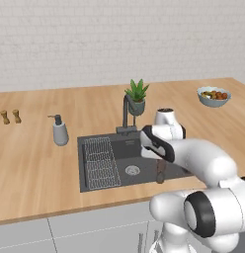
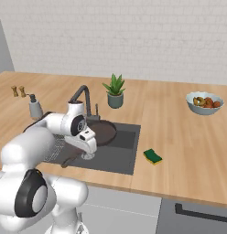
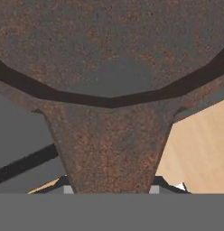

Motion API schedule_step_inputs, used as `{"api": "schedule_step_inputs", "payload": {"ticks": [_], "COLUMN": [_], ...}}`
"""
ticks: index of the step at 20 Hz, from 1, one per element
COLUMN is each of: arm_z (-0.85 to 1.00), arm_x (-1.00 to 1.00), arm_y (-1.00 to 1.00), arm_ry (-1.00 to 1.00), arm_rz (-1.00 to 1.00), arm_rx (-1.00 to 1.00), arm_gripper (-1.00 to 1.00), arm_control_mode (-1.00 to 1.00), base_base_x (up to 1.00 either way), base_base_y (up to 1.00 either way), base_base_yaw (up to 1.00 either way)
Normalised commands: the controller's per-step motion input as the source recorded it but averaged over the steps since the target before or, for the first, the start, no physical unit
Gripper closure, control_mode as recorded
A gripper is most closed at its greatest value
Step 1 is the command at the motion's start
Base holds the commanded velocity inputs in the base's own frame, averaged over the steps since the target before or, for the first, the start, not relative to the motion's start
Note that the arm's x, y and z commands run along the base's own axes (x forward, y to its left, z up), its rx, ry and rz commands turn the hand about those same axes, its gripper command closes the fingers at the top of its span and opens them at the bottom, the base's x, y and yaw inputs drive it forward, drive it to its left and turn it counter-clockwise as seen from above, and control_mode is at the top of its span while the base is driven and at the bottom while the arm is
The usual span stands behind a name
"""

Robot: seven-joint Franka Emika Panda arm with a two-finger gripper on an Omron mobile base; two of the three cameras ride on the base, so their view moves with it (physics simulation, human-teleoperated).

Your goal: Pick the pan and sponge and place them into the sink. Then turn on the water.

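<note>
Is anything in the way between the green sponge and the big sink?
Nothing visible. The sponge lies on the bare counter just right of the sink, with only wood between them. The claw is shut on the pan handle over the basin.

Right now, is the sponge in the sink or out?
Out. The sponge lies on the counter, right of the sink.

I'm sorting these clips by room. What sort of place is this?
A kitchen, apparently: a wooden counter with a recessed sink and faucet, plus a bowl of fruit.
</note>
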Motion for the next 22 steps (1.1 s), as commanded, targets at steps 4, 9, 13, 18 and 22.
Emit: {"api": "schedule_step_inputs", "payload": {"ticks": [4,9,13,18,22], "arm_z": [-0.2,-0.1,-0.11,-0.16,-0.14], "arm_x": [0.23,0.13,0.02,0.0,0.0], "arm_y": [-0.38,-0.41,-0.48,-0.49,-0.28], "arm_ry": [0.03,0.0,0.0,-0.01,0.0], "arm_rz": [0.59,0.72,0.68,0.58,0.52], "arm_rx": [0.0,0.0,0.0,0.0,-0.01], "arm_gripper": [1.0,1.0,1.0,1.0,1.0], "arm_control_mode": [-1.0,-1.0,-1.0,-1.0,-1.0], "base_base_x": [0.0,0.0,0.0,0.0,0.0], "base_base_y": [0.0,0.0,0.0,0.0,0.0], "base_base_yaw": [0.0,0.0,0.0,0.0,0.0]}}
